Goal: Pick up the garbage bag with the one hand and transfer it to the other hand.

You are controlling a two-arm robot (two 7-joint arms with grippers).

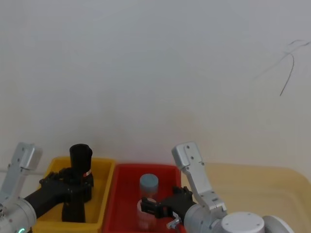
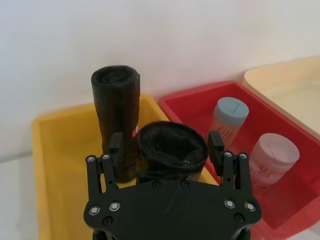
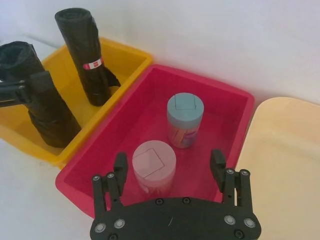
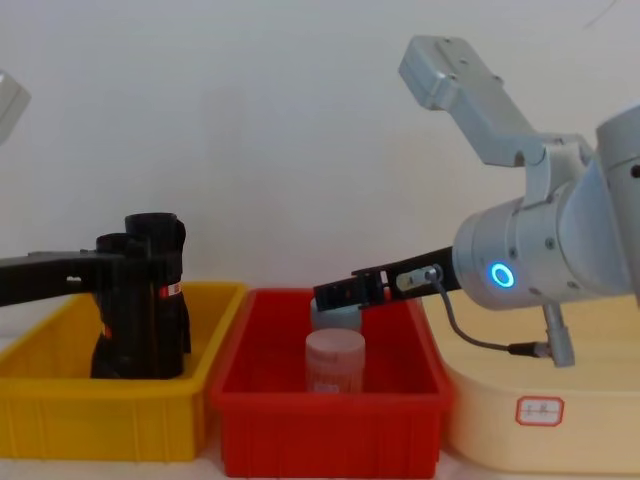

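Against the white wall point(image 1: 146, 58), a yellow bin point(image 2: 50, 165) holds the garbage bag point(image 2: 172, 150) upright toward its near edge; the left gripper point(image 2: 165, 145) straddles it, fingers spread. Beside it, the right gripper point(image 3: 168, 160) hangs spread above the red bin point(image 3: 220, 100).

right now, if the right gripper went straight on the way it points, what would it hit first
Likely the pink-lidded jar in the red bin, ahead of the right gripper; depth unclear.
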